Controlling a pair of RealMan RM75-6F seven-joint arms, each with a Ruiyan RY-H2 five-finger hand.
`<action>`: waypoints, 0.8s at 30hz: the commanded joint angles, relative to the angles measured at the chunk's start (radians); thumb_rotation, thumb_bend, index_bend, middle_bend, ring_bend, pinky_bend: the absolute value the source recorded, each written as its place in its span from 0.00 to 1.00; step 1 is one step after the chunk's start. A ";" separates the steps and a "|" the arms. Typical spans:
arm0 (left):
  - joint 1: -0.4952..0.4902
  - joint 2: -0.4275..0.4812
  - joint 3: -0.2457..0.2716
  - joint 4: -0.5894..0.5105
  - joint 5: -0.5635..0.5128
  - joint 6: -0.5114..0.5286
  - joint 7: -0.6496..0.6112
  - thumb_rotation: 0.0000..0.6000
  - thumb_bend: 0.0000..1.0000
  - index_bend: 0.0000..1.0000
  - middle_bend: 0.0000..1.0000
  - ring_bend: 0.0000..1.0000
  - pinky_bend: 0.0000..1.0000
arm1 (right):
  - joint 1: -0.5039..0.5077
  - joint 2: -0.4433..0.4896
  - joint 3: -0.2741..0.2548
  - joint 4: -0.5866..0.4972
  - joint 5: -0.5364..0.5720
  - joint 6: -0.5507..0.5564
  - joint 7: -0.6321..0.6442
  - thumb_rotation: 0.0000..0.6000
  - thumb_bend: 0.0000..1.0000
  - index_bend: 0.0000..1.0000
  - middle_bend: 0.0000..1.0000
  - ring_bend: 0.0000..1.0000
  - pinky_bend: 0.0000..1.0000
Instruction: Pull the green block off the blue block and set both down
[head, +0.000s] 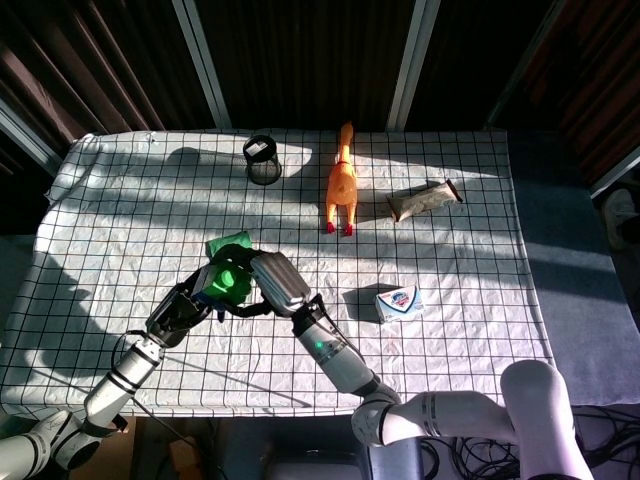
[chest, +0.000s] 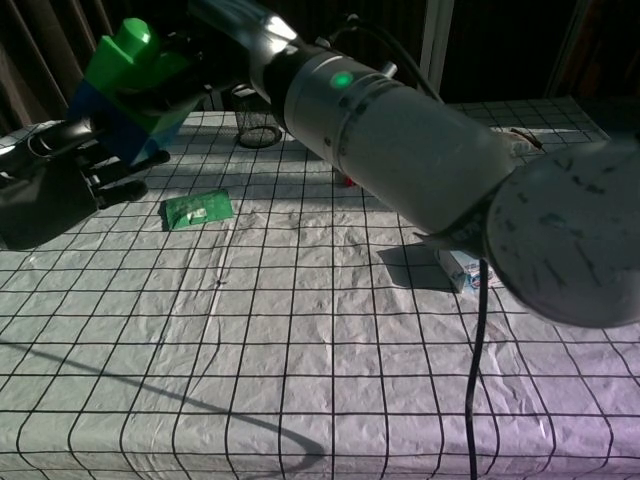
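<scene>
Two blocks: the green plastic block with a round stud (chest: 128, 58) sits pressed on top of the blue plastic block (chest: 118, 112); the pair is in the air, above the worktop at about 8 o'clock from its middle.
Right hand: the silver-cased right hand (chest: 205, 60) has its fingers wrapped round the green block, carrying the stack.
Left hand: the dark left hand (chest: 70, 165) reaches in from 9 o'clock, fingers partly curled just beside the blue block; whether it has a hold yet I cannot tell.
Worktop: white cloth with black grid (chest: 300, 330), with a flat green packet (chest: 198, 209) lying behind the stack.
Doing it well: probably seat the left fingers firmly on the blue block's sides first, then pull the hands straight apart along the stud, without twisting.
</scene>
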 joint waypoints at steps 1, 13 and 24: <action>0.003 0.000 -0.003 -0.001 -0.006 -0.005 -0.005 1.00 0.40 0.44 0.47 0.41 0.66 | -0.002 -0.006 0.007 -0.005 -0.005 0.009 0.011 1.00 0.33 0.83 0.63 0.54 0.44; 0.007 0.016 -0.014 -0.025 -0.027 -0.037 -0.036 1.00 0.61 0.58 0.59 0.52 0.77 | -0.012 -0.001 0.028 -0.020 0.008 0.017 0.012 1.00 0.33 0.82 0.63 0.54 0.44; 0.036 0.020 -0.048 -0.041 -0.056 -0.012 -0.048 1.00 0.73 0.69 0.67 0.57 0.82 | -0.038 0.035 0.031 -0.052 -0.006 0.024 0.035 1.00 0.33 0.82 0.63 0.54 0.44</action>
